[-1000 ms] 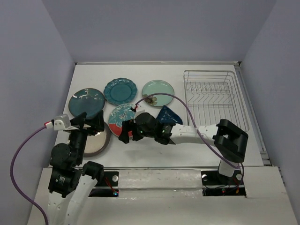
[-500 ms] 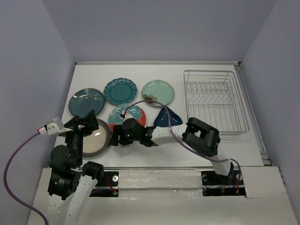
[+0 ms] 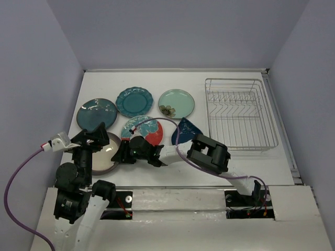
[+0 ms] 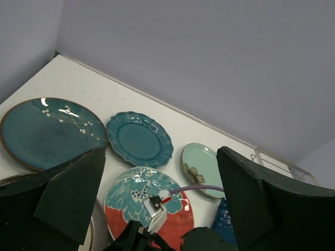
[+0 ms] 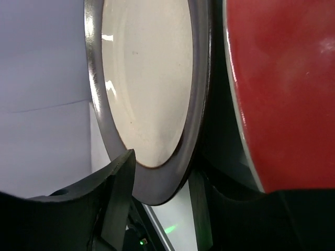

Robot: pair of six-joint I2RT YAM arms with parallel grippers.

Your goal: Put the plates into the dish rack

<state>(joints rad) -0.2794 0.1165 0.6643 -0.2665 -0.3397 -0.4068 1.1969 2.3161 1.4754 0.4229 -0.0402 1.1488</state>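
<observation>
Six plates lie on the table: dark teal (image 3: 97, 113), scalloped teal (image 3: 134, 101), pale mint (image 3: 176, 103), red floral (image 3: 145, 130), dark blue (image 3: 187, 130) and grey-beige (image 3: 103, 157). The wire dish rack (image 3: 241, 112) stands at the right with no plates in it. My right gripper (image 3: 123, 155) reaches left across the red plate. In the right wrist view its fingers (image 5: 112, 193) stand either side of the grey-beige plate's dark rim (image 5: 167, 180), partly closed, with the red plate (image 5: 282, 94) beside it. My left gripper (image 3: 93, 138) hangs wide open above the grey-beige plate, holding nothing.
The right arm's elbow (image 3: 209, 153) and purple cable (image 3: 175, 137) lie over the dark blue plate. The left wrist view shows the dark teal (image 4: 47, 130), scalloped (image 4: 138, 138) and mint (image 4: 204, 164) plates. Blue walls close off the table on three sides.
The right arm has swept left from over the red plate to the grey-beige plate's edge, its jaws narrowing around the rim. The left gripper tilted slightly, then held still.
</observation>
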